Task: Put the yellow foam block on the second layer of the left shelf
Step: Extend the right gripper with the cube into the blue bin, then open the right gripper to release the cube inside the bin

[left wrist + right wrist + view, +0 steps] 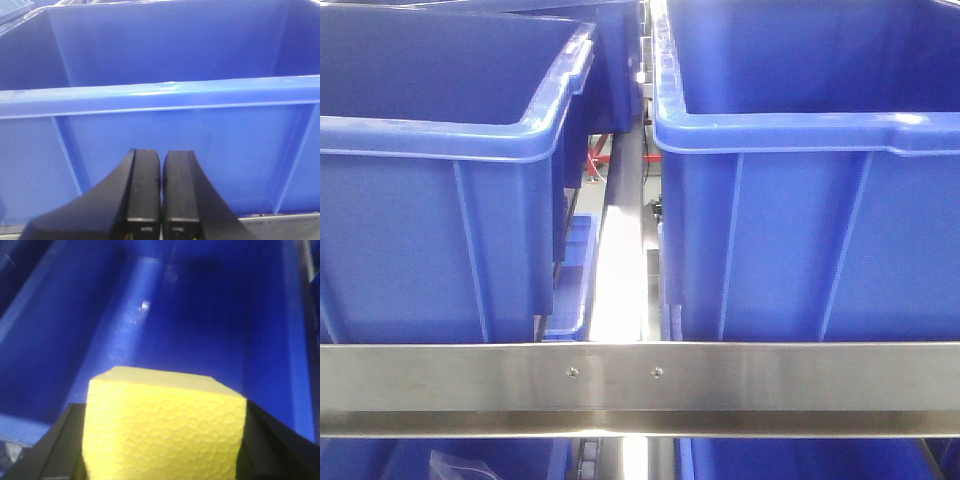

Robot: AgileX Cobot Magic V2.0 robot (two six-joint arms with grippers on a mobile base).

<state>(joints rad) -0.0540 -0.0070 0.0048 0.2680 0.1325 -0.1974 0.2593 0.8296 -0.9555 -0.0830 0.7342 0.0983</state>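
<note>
We see the yellow foam block [165, 427], a matte cube with a dimpled face, sitting upright above the open interior of a blue bin [200, 315]. The left shelf second layer [640, 375] shows its steel rail, two rivets, below the bins.

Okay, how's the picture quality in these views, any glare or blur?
Front view: strong glare down the steel strip between the bins. Left wrist view: bright highlight on the bin rim, shut left pincer sharp. Right wrist view: yellow foam block fairly sharp, bin interior dark and blurred.
</note>
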